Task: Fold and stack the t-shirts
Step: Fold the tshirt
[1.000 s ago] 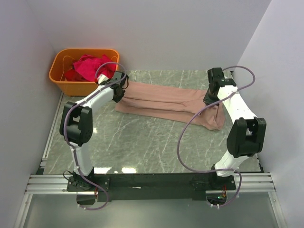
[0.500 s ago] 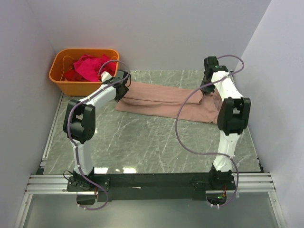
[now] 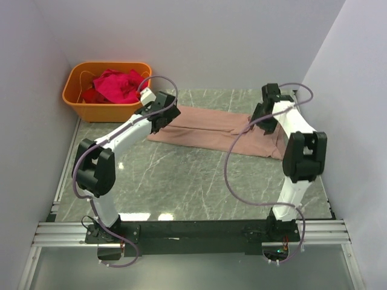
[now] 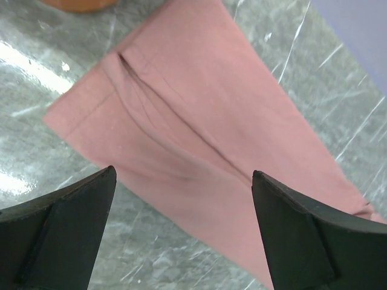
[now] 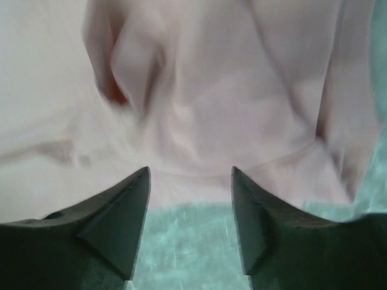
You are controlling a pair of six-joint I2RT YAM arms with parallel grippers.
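A dusty pink-tan t-shirt (image 3: 208, 130) lies on the table as a long, narrow folded strip running left to right. In the left wrist view the t-shirt (image 4: 199, 115) shows a lengthwise crease, and my left gripper (image 4: 183, 172) hangs open over its near edge with nothing in it. From above, the left gripper (image 3: 162, 122) is over the strip's left end. My right gripper (image 3: 261, 125) is over the rumpled right end. Its fingers stand apart above the t-shirt (image 5: 211, 90), holding nothing (image 5: 190, 170). Bright magenta t-shirts (image 3: 116, 84) are heaped in the tub.
The orange plastic tub (image 3: 75, 99) stands in the back left corner, just left of my left arm. White walls close in on the left, back and right. Marbled grey-green table (image 3: 181, 181) stretches in front of the shirt toward the arm bases.
Both grippers have gone from shut to open and let go of the pink-tan shirt. The left gripper has shifted right over the strip. The shirt's right end now lies further back.
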